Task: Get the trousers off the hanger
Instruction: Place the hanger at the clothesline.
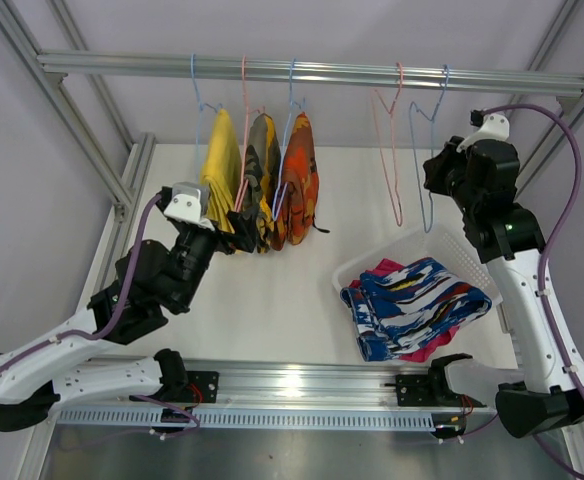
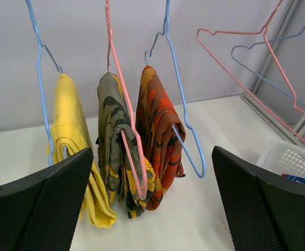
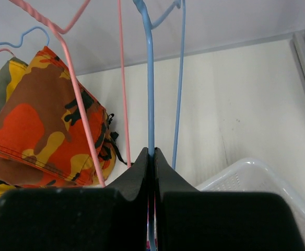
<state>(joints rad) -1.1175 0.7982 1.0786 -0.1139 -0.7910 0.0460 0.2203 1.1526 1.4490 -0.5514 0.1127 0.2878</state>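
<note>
1. Rail: I see five wire hangers on the rail point(image 1: 312, 72) above the table point(image 1: 272, 310). Three are loaded and two are bare.

2. Hung trousers, left to right in the left wrist view:
- yellow trousers point(image 2: 69, 115) on a blue hanger;
- camo trousers point(image 2: 109, 130) on a pink hanger;
- orange-red trousers point(image 2: 157, 130) on a blue hanger.

All three are folded over the lower bars and hang close together, with their sides touching or nearly touching.

3. Removed trousers: the blue-and-white trousers point(image 1: 422, 300) lie on top in the white basket point(image 1: 452, 245) at the right of the table and spill over its near rim. The pink trousers point(image 1: 384, 268) lie under them, with only their edges showing.

4. Left gripper point(image 2: 152, 151): its jaws are spread wide and hold nothing. It faces the three hung garments at the level of their lower halves. From above it sits just beside the yellow trousers. I cannot tell whether it touches them.

5. Right gripper point(image 3: 152, 151): it is raised at the right end of the rail with its jaws pressed together. The wire of the empty blue hanger point(image 3: 150, 78) runs straight down into the seam between the fingers, so I read this as a pinch on that wire. The empty pink hanger point(image 3: 82, 104) hangs just to its left, untouched.
</note>
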